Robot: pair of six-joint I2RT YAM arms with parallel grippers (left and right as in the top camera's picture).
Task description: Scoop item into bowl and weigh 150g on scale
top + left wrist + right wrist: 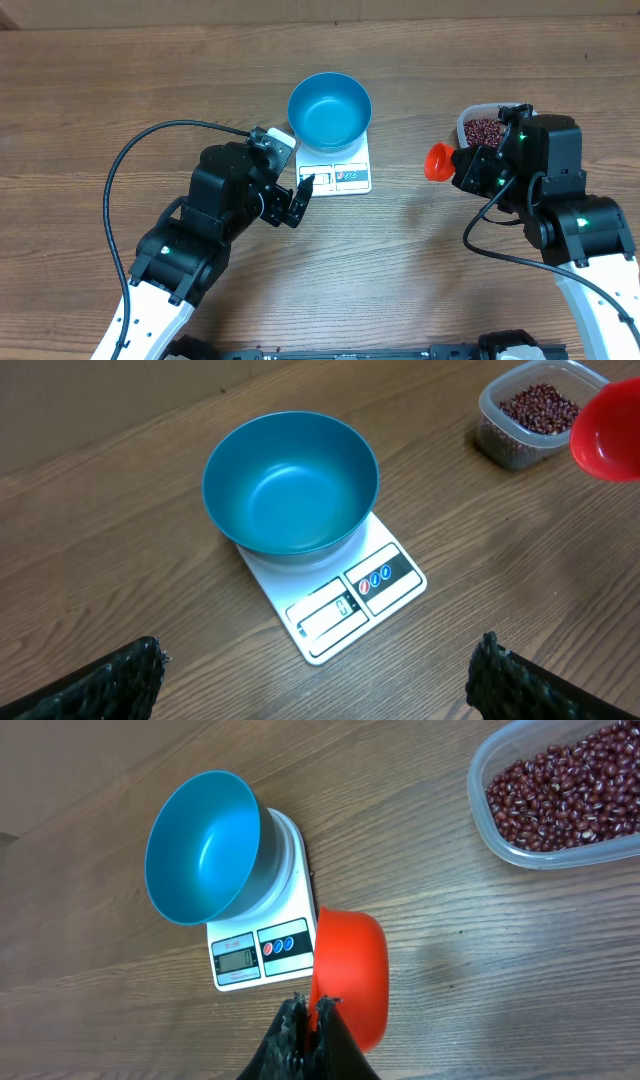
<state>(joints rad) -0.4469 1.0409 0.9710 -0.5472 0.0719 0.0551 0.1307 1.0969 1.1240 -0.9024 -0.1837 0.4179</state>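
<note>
Progress, as we judge it, sits near the very start. The blue bowl stands on the white kitchen scale, covering its far part and leaving the display and buttons free on the side toward the left arm. We see nothing inside the bowl, only bare blue. All the dark red beans that we can find lie in the clear plastic tub, which stands on the wooden table well to the right of the scale. The right gripper is clamped on the orange-red scoop at its handle end. The scoop's cup hangs over bare table between the tub and the scale, just beside the tub. From the left wrist view its hollow looks empty, though we see only part of it. The left gripper holds nothing, its jaws spread wide, and hovers near the scale's display edge, touching neither scale nor bowl as far as we can tell. So the setting-up looks done, with the bowl on the scale and the scoop in hand, while every bean has yet to be carried. What is left, in our view, is the whole of the scooping: dip into the tub, tip into the bowl, repeat, and watch the display near the target. The figures on that display are too small for us to read.
</note>
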